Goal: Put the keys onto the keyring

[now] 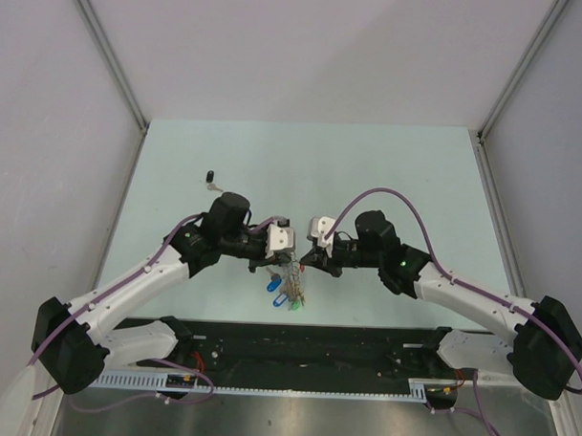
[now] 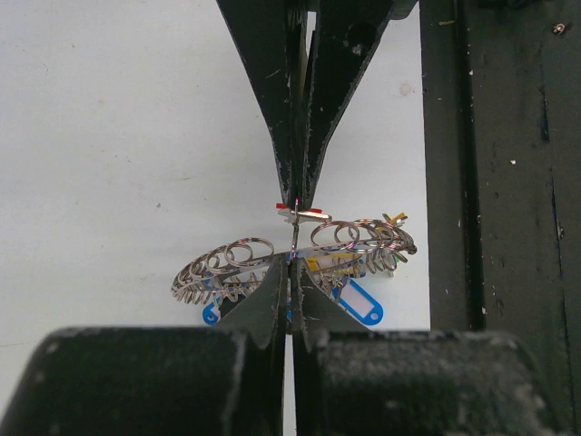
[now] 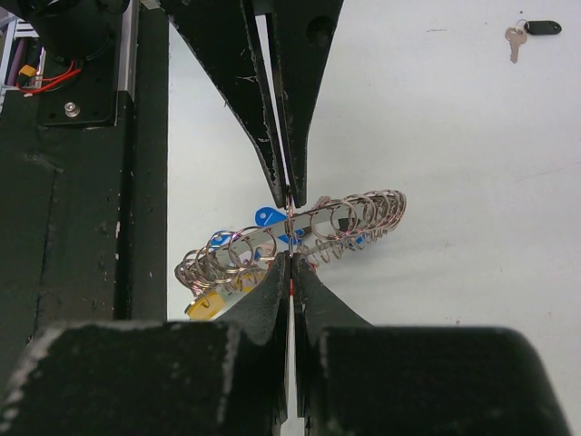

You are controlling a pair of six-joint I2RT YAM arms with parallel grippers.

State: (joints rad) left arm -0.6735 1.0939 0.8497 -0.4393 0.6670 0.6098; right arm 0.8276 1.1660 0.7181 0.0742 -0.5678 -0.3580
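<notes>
Plainly, the keyring [image 1: 291,283] is an awkward load. It is a stiff loop of silver wire, crowded all round with small split rings and short metal keys that swing freely, so it is light, floppy at the fringe and rigid only along the wire itself. It sits at the centre of the top view, between the two grippers and just above the black rail [image 1: 296,343]. In both wrist views it stretches across the middle of the frame, edge-on like a coiled spring, with blue plastic tags [image 2: 359,304] and a yellow tag [image 3: 204,304] dangling under it. The left gripper [image 2: 292,265] is pressed together on the bare wire at the ring's near side; that looks a sound place to hold, since polished steel is slippery and the fringe offers no firm purchase. The right gripper [image 3: 290,263] is likewise closed, meeting the ring from the opposite side and pinching what looks like a red-headed key [image 2: 300,212], thin, flat and hard. I judge it is best gripped by the plastic head, leaving the hole free. The ring hangs clear of the pale, matte table [image 1: 369,163]. A black-tagged key [image 3: 529,30] lies well apart, at the upper right of the right wrist view.
</notes>
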